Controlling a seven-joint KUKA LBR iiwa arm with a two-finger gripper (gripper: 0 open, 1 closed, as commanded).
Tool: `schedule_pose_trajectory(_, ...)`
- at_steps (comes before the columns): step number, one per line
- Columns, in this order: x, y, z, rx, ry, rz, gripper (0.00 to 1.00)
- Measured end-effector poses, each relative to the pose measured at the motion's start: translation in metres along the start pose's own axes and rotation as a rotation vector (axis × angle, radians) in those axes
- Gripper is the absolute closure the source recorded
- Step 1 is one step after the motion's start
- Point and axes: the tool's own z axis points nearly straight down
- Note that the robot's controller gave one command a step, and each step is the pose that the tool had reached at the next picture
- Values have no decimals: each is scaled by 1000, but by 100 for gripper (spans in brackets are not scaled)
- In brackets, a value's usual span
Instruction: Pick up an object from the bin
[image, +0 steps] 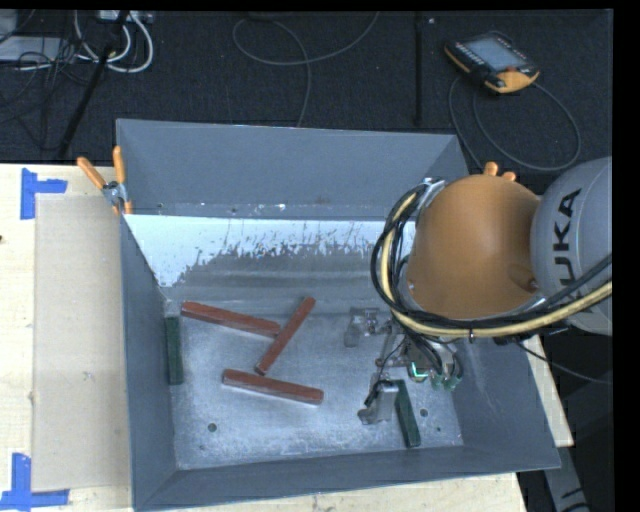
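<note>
Reaches in from the right under an orange cover (470, 250) looped with cables (384, 268), tool (385, 395) pointing down, set low.

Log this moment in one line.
gripper | low over near-right corner of bin | beside dark green stick | red-brown sticks apart, leftward

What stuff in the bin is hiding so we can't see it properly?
1. Camera view: the orange cover and cables hide most of the claw.
2. Camera view: the dark green stick has its upper end tucked under the claw, so I cannot tell whether they touch.
3. Camera view: the small grey thing left of the cover is too small to name.
</note>
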Motion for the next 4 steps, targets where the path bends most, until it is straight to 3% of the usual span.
schedule_pose_trajectory(1,-2,0,-4,-1,-8,2,0)
schedule_pose_trajectory(2,-3,30,41,-1,-16,33,0)
schedule_pose_trajectory(3,-8,62,89,-1,-8,156,0)
schedule_pose_trajectory(4,-12,53,137,-3,-10,173,0)
